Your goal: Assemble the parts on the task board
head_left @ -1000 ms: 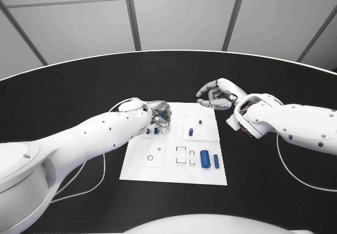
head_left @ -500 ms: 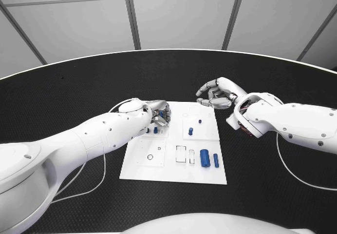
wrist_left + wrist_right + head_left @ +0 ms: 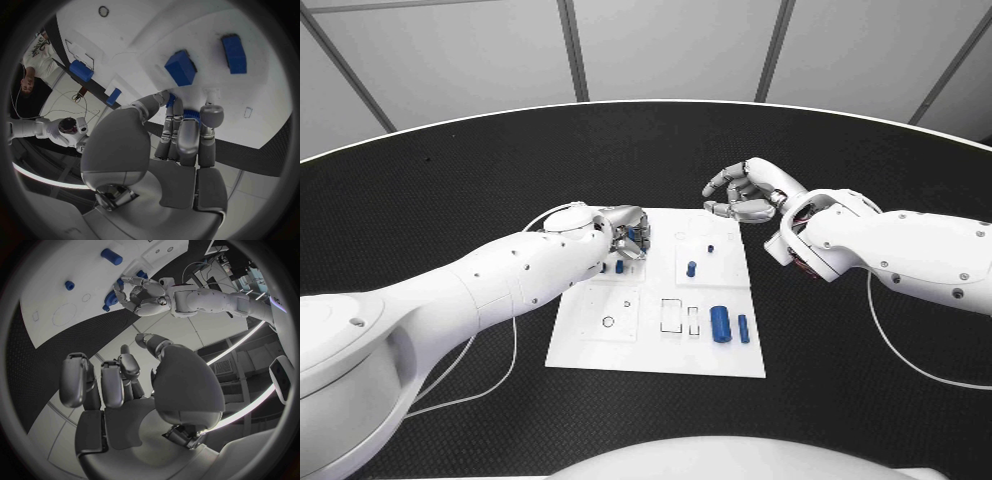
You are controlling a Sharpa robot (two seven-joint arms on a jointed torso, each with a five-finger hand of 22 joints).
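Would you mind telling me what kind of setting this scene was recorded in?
It looks like a robotics lab or test cell, not a home or factory line. A white task board with small blue parts lies on a round black table, with plain grey panelled walls behind, and the left hand works over the board.

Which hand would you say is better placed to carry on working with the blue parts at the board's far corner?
Probably the left hand: it is over the task board beside a small blue part. The right hand hangs off the board, fingers curled, holding nothing.
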